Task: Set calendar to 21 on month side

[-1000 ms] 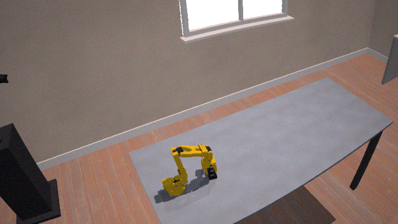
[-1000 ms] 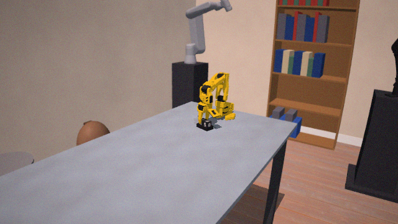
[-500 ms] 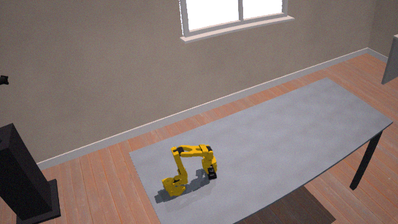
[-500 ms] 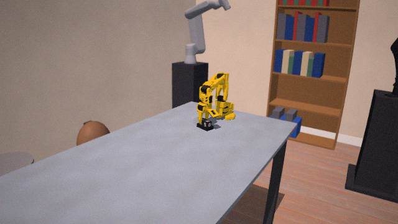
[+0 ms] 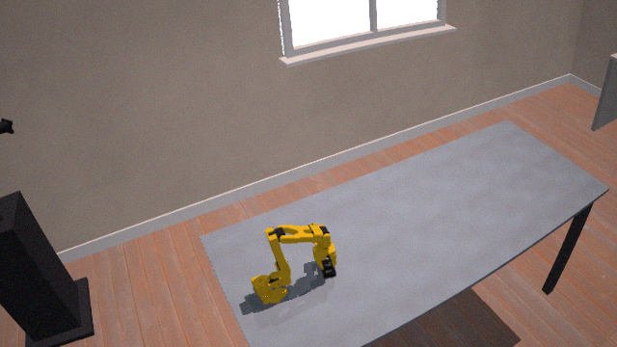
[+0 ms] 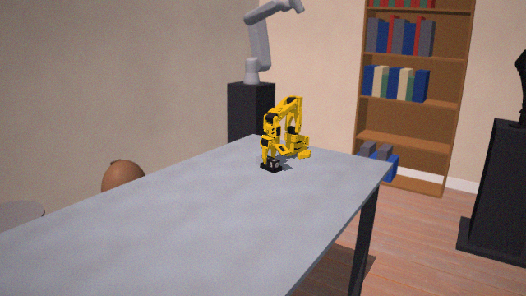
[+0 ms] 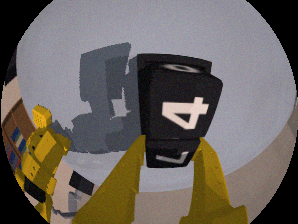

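Yellow plastic-looking links, arched high over the grey table (image 5: 410,217) (image 6: 197,205) (image 7: 250,90) – that's the arm (image 5: 299,233) (image 6: 285,108), its base (image 5: 270,291) (image 6: 298,144) near one end and the gripper (image 5: 329,266) (image 6: 269,158) (image 7: 173,139) pointing down at the calendar! The jaws are narrow, closed around dark cube material, one finger to each side in the wrist view. The black tray (image 6: 265,168) (image 7: 141,95) is right there beneath the cubes, on the table just in front of the arm, its shadow alongside

And look at the digits: a white 4 (image 7: 186,113) lies sideways on the big dark face (image 7: 162,107) in the wrist view, with a foreshortened rounded mark at its far edge and an angular white mark on the smaller dark face between the fingers. From the exterior, two pale characters, looking like a 5 and a 0, show just above the tray. Which side carries the month's name? Cannot tell from here, nor whether both cubes stand flat on the tray's floor. Over behind the table – a bookshelf (image 6: 460,99) with rows of coloured books, and a grey robot arm (image 6: 260,43) on a dark pedestal (image 6: 242,111)

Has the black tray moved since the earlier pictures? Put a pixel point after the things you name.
No, the black tray (image 5: 329,276) (image 6: 265,167) (image 7: 143,112) looks in the same spot, judged against the table's far corner (image 6: 254,136) in the exterior view.
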Controlling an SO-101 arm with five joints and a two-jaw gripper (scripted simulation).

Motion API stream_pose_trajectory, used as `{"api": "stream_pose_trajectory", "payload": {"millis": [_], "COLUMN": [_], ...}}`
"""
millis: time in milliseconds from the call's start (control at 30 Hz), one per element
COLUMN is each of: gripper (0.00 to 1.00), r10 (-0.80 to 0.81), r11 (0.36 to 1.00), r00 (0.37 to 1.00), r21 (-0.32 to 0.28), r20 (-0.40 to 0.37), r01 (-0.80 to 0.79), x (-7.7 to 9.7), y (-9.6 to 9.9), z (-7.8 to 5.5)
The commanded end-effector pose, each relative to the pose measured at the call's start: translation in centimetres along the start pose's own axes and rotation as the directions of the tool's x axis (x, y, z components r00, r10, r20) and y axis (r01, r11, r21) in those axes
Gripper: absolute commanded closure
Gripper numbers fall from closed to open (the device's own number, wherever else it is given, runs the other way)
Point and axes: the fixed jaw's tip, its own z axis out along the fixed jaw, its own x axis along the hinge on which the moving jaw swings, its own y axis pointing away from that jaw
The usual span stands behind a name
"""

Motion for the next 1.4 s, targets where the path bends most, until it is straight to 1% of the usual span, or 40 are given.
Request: {"api": "stream_pose_trajectory", "payload": {"millis": [0, 233, 367, 500, 667, 733, 900, 1000, 1133, 1367], "gripper": [0.99, 1.00, 1.00, 1.00, 1.00, 1.00, 1.00, 1.00, 1.00, 1.00], "r10": [-0.007, -0.007, -0.007, -0.007, -0.007, -0.007, -0.007, -0.007, -0.007, -0.007], "r11": [0.999, 0.999, 0.999, 0.999, 0.999, 0.999, 0.999, 0.999, 0.999, 0.999], "r00": [1.000, 1.000, 1.000, 1.000, 1.000, 1.000, 1.000, 1.000, 1.000, 1.000], "r21": [0.038, 0.038, 0.038, 0.038, 0.038, 0.038, 0.038, 0.038, 0.038, 0.038], "r20": [0.007, 0.007, 0.007, 0.007, 0.007, 0.007, 0.007, 0.007, 0.007, 0.007], "r01": [0.007, 0.007, 0.007, 0.007, 0.007, 0.007, 0.007, 0.007, 0.007, 0.007], "x": [-0.1, -0.1, -0.1, -0.1, -0.1, -0.1, -0.1, -0.1, -0.1, -0.1], "y": [-0.7, -0.7, -0.8, -0.8, -0.8, -0.8, -0.6, -0.5, -0.4, -0.4], "z": [-0.5, -0.5, -0.8, -1.5, -3.0, -3.0, -4.5, -5.1, -5.5, -5.5]}}
